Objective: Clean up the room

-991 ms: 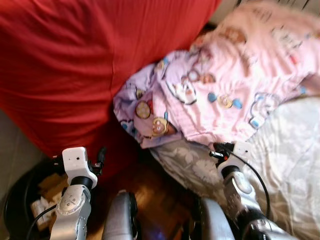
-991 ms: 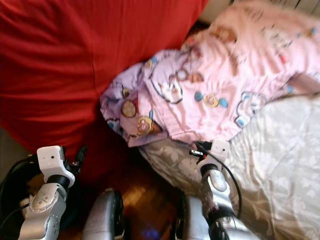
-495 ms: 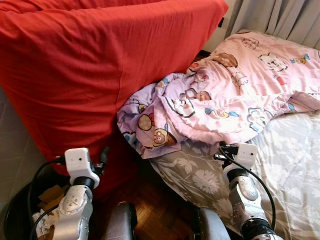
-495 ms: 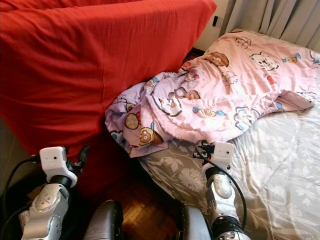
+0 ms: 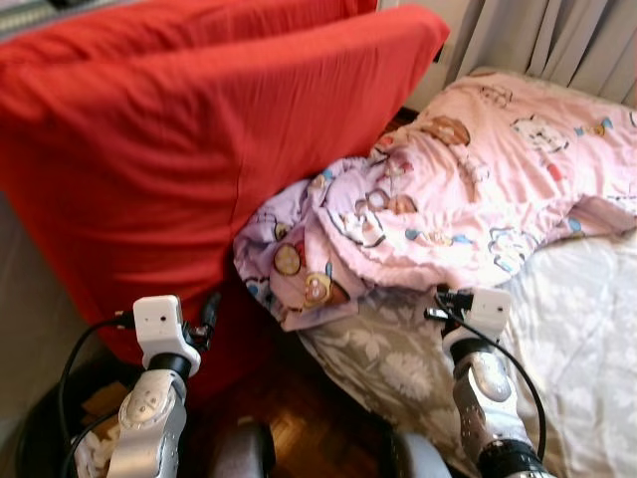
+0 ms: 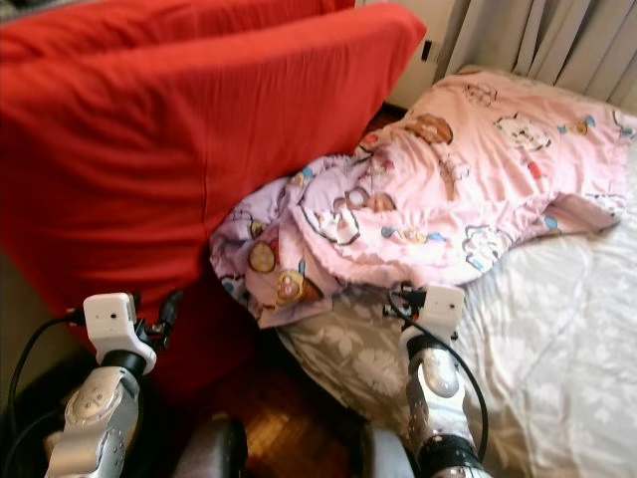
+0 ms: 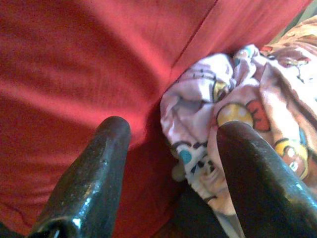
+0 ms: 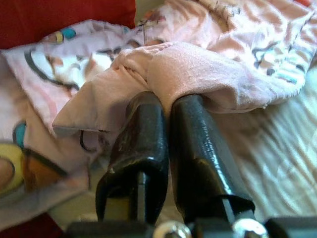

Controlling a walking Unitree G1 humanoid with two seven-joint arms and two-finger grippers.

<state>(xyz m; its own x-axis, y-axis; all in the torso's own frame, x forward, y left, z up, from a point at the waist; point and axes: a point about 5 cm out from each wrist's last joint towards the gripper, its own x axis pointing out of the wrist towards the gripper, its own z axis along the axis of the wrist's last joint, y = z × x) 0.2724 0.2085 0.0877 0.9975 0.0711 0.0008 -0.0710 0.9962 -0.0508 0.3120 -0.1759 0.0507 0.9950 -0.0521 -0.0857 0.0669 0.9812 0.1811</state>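
A pink and lilac cartoon-print blanket (image 5: 438, 209) lies crumpled across the bed, with one corner hanging against a big red-covered cushion (image 5: 169, 149). My right gripper (image 5: 443, 299) is at the blanket's near edge. In the right wrist view its fingers (image 8: 143, 134) are shut, and the tips touch a pink fold of the blanket (image 8: 198, 69). I cannot see whether any cloth is pinched between them. My left gripper (image 5: 209, 309) is held low beside the red cushion. It is open (image 7: 173, 129) and holds nothing. Beyond its fingers are the red cover (image 7: 99, 59) and the blanket's corner (image 7: 237, 104).
A grey floral sheet (image 5: 388, 368) covers the bed (image 6: 557, 329) on the right. A dark bin (image 5: 40, 438) with paper scraps stands at the lower left. Wooden floor (image 5: 299, 418) shows between cushion and bed. Curtains (image 5: 557, 40) hang at the back right.
The camera has tilted up and steadied, so more of the red cushion, bed and curtains shows. Both grippers have moved up but keep their states.
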